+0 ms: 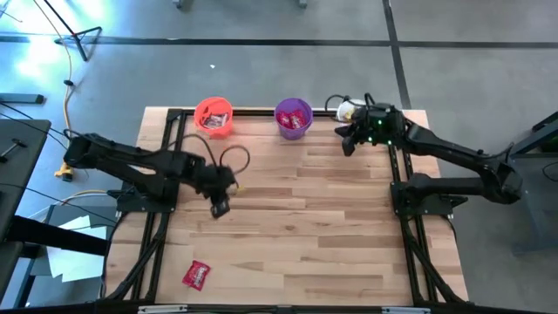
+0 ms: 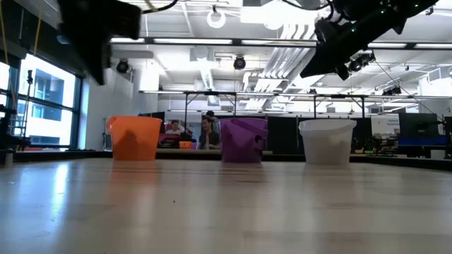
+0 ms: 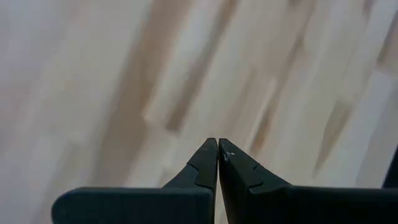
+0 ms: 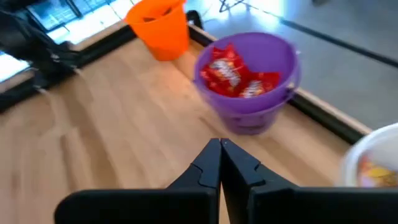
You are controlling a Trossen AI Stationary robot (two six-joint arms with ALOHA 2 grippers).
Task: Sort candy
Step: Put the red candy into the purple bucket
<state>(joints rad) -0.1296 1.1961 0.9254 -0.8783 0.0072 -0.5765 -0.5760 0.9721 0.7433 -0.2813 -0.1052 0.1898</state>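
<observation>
One red candy packet [image 1: 197, 275] lies flat on the table near its front left corner. Three cups stand along the far edge: orange [image 1: 214, 116], purple [image 1: 293, 118] and white [image 1: 346, 110]. Red candy packets [image 4: 236, 78] lie in the purple cup [image 4: 249, 68], and a yellow one [image 4: 373, 172] shows in the white cup [image 4: 376, 158]. My left gripper [image 1: 220, 208] hangs shut over bare wood left of the table's middle, tips together [image 3: 218, 149]. My right gripper [image 1: 347, 146] is shut and holds nothing [image 4: 221, 144], in the air just near of the purple and white cups.
A black frame rail [image 1: 253, 112] runs along the table's far edge behind the cups, with more rails down both sides. In the low view the orange [image 2: 134, 137], purple [image 2: 244, 140] and white [image 2: 327, 141] cups stand in a row. Bare wood fills the table's middle [image 1: 296, 218].
</observation>
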